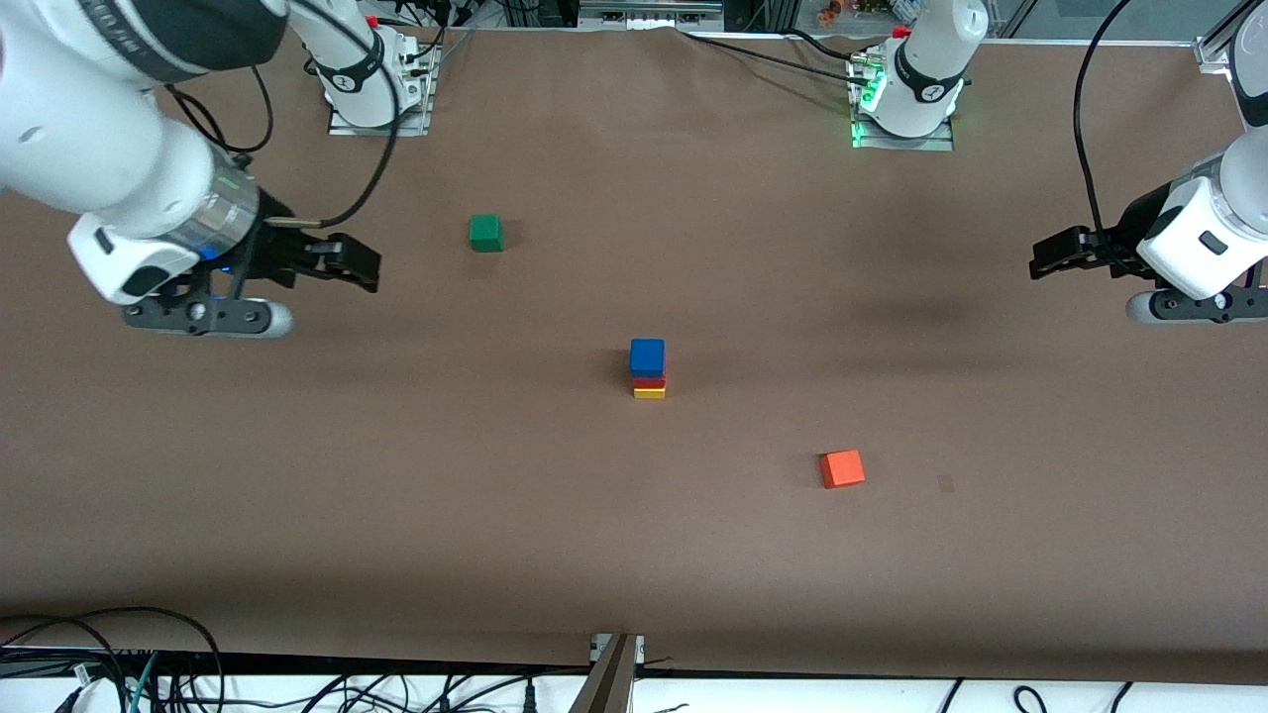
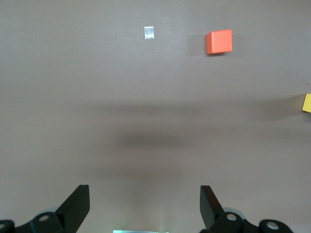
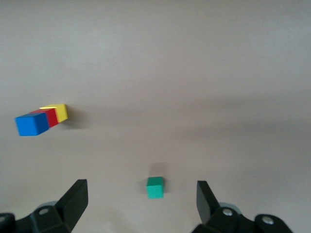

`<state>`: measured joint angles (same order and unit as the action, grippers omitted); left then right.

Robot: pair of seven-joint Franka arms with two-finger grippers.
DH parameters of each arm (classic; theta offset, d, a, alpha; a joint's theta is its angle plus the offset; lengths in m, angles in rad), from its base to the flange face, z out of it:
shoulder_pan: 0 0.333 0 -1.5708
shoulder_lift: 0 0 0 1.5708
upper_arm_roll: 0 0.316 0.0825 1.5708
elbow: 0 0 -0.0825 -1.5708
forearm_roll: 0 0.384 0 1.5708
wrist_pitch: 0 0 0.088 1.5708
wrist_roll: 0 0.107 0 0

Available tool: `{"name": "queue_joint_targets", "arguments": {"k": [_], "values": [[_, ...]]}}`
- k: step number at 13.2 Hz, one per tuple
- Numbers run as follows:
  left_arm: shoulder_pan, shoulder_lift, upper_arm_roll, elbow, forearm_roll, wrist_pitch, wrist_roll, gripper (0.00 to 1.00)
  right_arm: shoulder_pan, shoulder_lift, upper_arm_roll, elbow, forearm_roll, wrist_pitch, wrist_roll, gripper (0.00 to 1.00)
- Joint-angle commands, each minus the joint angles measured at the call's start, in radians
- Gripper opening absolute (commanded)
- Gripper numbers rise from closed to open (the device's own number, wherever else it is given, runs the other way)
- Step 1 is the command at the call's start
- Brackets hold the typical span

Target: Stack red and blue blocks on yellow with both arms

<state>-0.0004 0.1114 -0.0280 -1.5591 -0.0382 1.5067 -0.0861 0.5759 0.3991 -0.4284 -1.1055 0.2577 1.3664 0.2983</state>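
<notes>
Left claw (image 1: 1042, 259) spread wide, empty, right claw (image 1: 365, 265) likewise, both arms raised

Green cube (image 1: 485, 233), orange cube (image 1: 842, 468)

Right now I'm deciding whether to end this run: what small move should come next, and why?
Probably just drawing the right arm further back while the left stays still: the blue block sits on the red block on the yellow block, and the left gripper and right gripper hang open, empty, well clear.

Glossy white arms (image 1: 119, 149) — black hands, cables
</notes>
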Motion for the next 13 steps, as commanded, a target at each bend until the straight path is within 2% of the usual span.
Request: {"name": "queue_joint_targets", "arguments": {"k": [1, 2, 4, 5, 7, 8, 9, 10, 13], "values": [[0.003, 0.002, -0.003, 0.01, -0.014, 0.001, -0.004, 1.0, 0.009, -0.041, -0.045, -0.089, 0.005, -0.051, -0.018, 0.99], [0.003, 0.002, -0.004, 0.01, -0.014, 0.001, -0.004, 1.0, 0.009, -0.054, -0.055, -0.1, -0.011, -0.088, -0.019, 0.99], [0.003, 0.001, -0.004, 0.01, -0.014, 0.001, -0.004, 1.0, -0.046, -0.174, -0.059, -0.189, -0.051, -0.104, 0.002, 0.99], [0.003, 0.001, -0.004, 0.01, -0.014, 0.0, -0.004, 1.0, -0.126, -0.254, -0.018, -0.274, -0.063, -0.086, -0.01, 0.99], [0.003, 0.001, -0.004, 0.01, -0.014, 0.0, -0.004, 1.0, -0.323, -0.342, 0.191, -0.396, -0.15, 0.03, -0.063, 0.99], [0.003, 0.002, -0.004, 0.01, -0.014, 0.001, -0.004, 1.0, -0.371, -0.373, 0.267, -0.48, -0.205, 0.116, -0.097, 0.99], [0.003, 0.002, -0.004, 0.01, -0.014, 0.001, -0.004, 1.0, -0.402, -0.399, 0.302, -0.54, -0.221, 0.203, -0.122, 0.99], [0.003, 0.001, -0.003, 0.01, -0.014, 0.001, -0.004, 1.0, -0.43, -0.398, 0.328, -0.551, -0.224, 0.25, -0.134, 0.99], [0.003, 0.002, -0.004, 0.01, -0.014, 0.001, -0.006, 1.0, -0.514, -0.402, 0.388, -0.6, -0.207, 0.319, -0.249, 0.99]]}}
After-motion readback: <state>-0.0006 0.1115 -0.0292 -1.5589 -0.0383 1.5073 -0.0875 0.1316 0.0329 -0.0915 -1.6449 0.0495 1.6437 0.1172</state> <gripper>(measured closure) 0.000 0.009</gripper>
